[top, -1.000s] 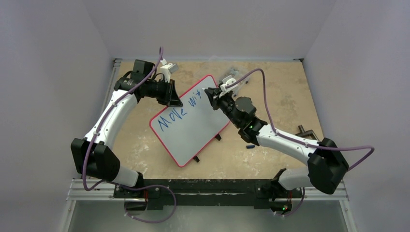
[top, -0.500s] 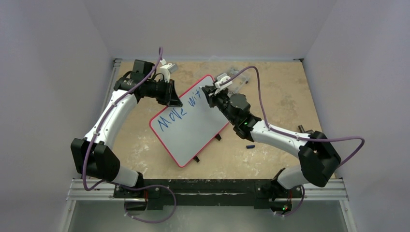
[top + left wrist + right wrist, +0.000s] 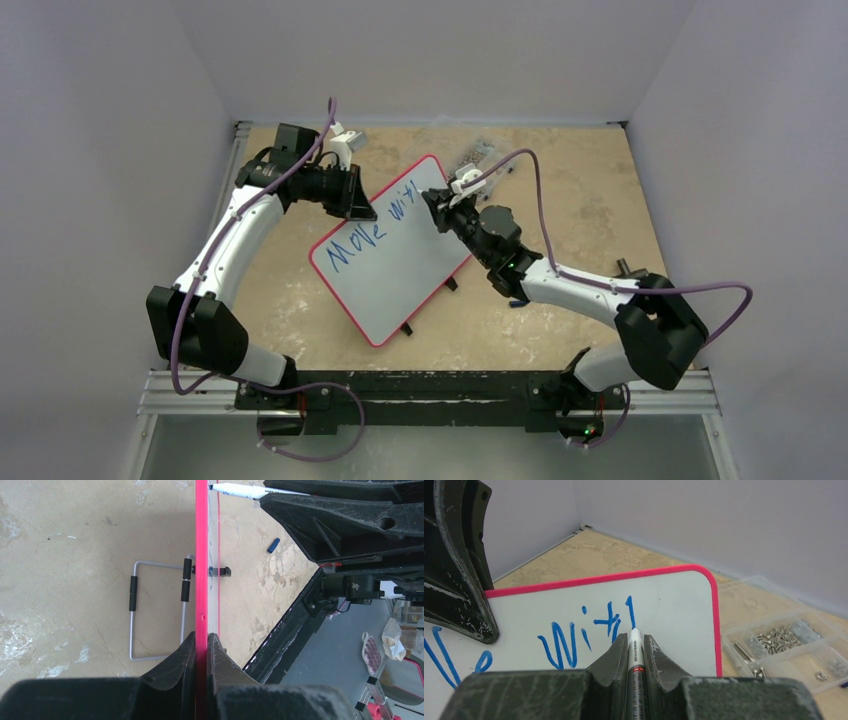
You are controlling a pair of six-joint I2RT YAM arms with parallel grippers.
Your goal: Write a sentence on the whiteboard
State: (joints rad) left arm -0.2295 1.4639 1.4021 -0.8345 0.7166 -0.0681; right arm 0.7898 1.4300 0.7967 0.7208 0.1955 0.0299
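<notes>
The whiteboard [image 3: 400, 275] stands tilted on the table, red-rimmed. My left gripper [image 3: 362, 210] is shut on its upper left rim; in the left wrist view the red rim [image 3: 201, 555] runs edge-on between the gripper's [image 3: 201, 637] pressed fingers. The sentence [image 3: 370, 228] reads "Move wit" in blue, followed by one upright stroke [image 3: 629, 611]. At the board's upper right, my right gripper [image 3: 432, 205] [image 3: 635, 640] is shut on a grey marker [image 3: 635, 660]. The marker tip touches the whiteboard [image 3: 674, 600] at the foot of that stroke.
A clear plastic box of screws [image 3: 480, 155] [image 3: 784, 640] lies just past the board's far right corner. A blue marker cap [image 3: 273, 545] lies on the table under the right arm. A wire stand [image 3: 157, 610] props the board's back. A black clamp [image 3: 628, 268] sits at right.
The right gripper carried the marker a little down the board, and an upright stroke now stands after "wit". Its elbow swung left. The left arm and board stayed still.
</notes>
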